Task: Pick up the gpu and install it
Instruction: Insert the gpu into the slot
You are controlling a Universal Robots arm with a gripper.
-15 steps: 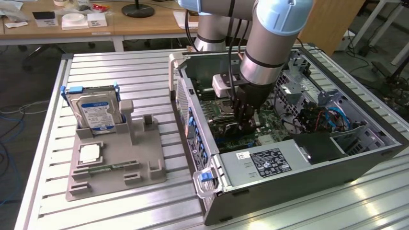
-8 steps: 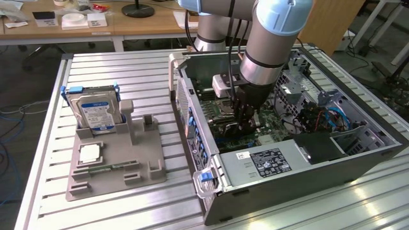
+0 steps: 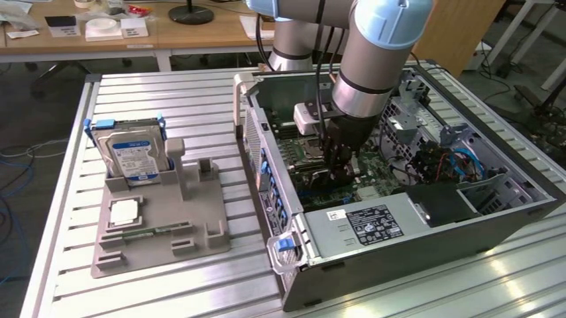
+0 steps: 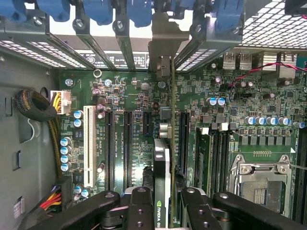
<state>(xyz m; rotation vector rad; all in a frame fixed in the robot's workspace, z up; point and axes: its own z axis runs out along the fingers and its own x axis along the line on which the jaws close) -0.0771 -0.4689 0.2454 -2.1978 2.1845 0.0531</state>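
Held edge-on between my fingers (image 4: 140,207), the gpu (image 4: 162,163) shows a green board edge, a black cooler side and a silver end bracket (image 4: 162,52) that reaches up to the case's rear slot openings. My gripper (image 4: 165,213) is shut on it. The card stands upright over the green motherboard (image 4: 144,96), in line with the long black slots (image 4: 183,139); whether it is seated in one cannot be told. In the exterior view my gripper (image 3: 340,173) is lowered deep inside the open computer case (image 3: 415,232), above the motherboard.
A CPU socket (image 4: 259,187) and a white slot (image 4: 89,143) flank the card. Outside the case, a grey fixture tray (image 3: 159,228) holds a silver hard drive (image 3: 132,156), a square chip (image 3: 124,211) and a thin memory stick (image 3: 148,233). The power supply (image 3: 372,225) fills the case's near end.
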